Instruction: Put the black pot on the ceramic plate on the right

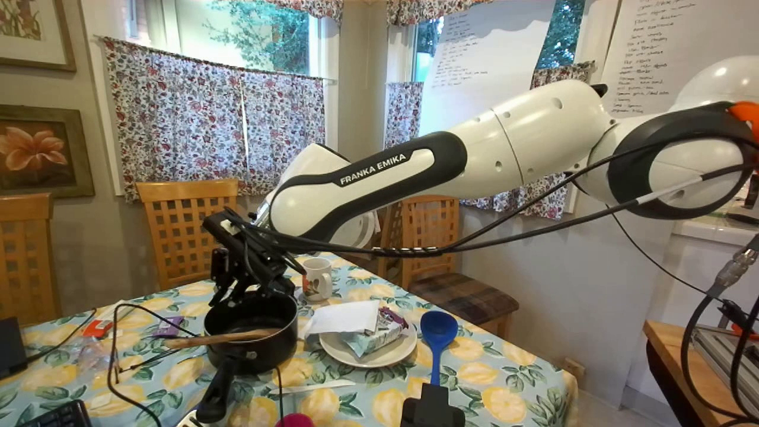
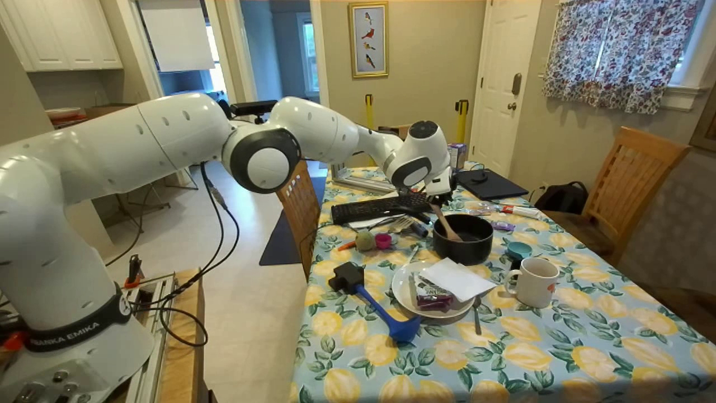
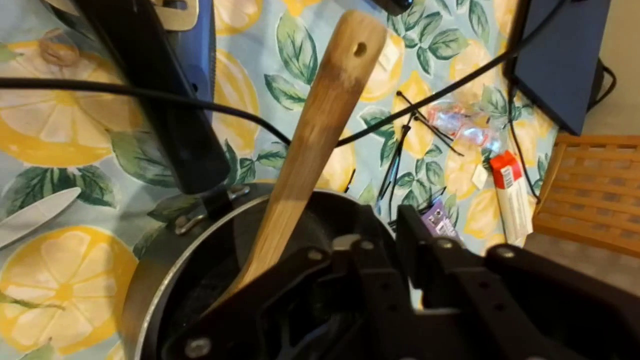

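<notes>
My read: rim grasp uncertain. Black two-finger pincer (image 3: 389, 214) lines up with the rim of the round black metal pot (image 2: 469, 249); narrow gap between jaws, can't tell if it has hold. Pot's just beside the round white ceramic plate (image 1: 392, 351). Next: grip the rim, lift level (long wooden utensil (image 3: 310, 140) leaning in it); silver-purple packet (image 1: 376, 339) and white paper sheet (image 1: 344, 318) occupy the plate.

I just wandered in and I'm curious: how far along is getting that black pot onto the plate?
Done: the tool is at the rim of the black pot. Unclear: the grip; I can't tell whether the tool has closed on the rim. Left: getting the pot onto the ceramic plate beside it, where a packet and white paper lie.
</notes>
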Controlling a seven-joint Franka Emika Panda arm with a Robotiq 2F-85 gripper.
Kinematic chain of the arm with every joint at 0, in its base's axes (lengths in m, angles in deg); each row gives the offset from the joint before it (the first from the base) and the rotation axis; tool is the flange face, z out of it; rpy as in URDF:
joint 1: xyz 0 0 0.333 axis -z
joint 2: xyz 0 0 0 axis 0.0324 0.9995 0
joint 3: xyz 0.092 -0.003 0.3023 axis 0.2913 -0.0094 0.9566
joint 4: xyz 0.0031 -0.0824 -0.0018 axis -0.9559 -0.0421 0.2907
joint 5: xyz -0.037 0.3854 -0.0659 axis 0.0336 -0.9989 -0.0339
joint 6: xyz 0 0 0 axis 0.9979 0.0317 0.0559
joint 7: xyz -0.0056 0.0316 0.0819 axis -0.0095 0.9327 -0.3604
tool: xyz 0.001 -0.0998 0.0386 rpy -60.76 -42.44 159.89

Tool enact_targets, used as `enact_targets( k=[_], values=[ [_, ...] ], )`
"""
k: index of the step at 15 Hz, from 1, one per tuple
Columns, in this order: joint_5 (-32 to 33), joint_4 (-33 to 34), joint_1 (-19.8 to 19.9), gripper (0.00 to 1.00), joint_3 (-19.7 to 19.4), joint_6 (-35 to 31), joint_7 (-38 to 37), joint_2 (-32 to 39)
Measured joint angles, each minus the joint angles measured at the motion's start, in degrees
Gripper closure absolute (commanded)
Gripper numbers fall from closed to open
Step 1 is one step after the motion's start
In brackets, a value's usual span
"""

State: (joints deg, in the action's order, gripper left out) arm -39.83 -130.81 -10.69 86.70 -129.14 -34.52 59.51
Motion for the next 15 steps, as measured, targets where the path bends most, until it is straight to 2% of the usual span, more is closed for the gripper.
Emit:
enact_targets(
  k=[4, 7, 8, 9, 10, 13, 15],
  values=[
    [-0.3, -0.3, 2.3, 0.22, 5.6, 7.0, 3.2, -0.1],
    [-0.4, -0.3, 3.9, 0.02, 8.3, 8.9, 3.5, -0.1],
    [-0.4, -0.3, 4.3, 0.20, 8.6, 8.9, 3.4, -0.1],
    [-0.4, -0.3, 4.5, 0.12, 8.6, 8.9, 3.4, -0.1],
    [-0.4, -0.3, 4.7, 0.00, 8.6, 8.9, 3.4, -0.1],
    [-0.4, -0.3, 4.7, 0.00, 8.4, 8.6, 3.0, -0.1],
    [-0.4, -0.2, 4.5, 0.00, 7.7, 7.2, -0.1, 0.2]
  ],
)
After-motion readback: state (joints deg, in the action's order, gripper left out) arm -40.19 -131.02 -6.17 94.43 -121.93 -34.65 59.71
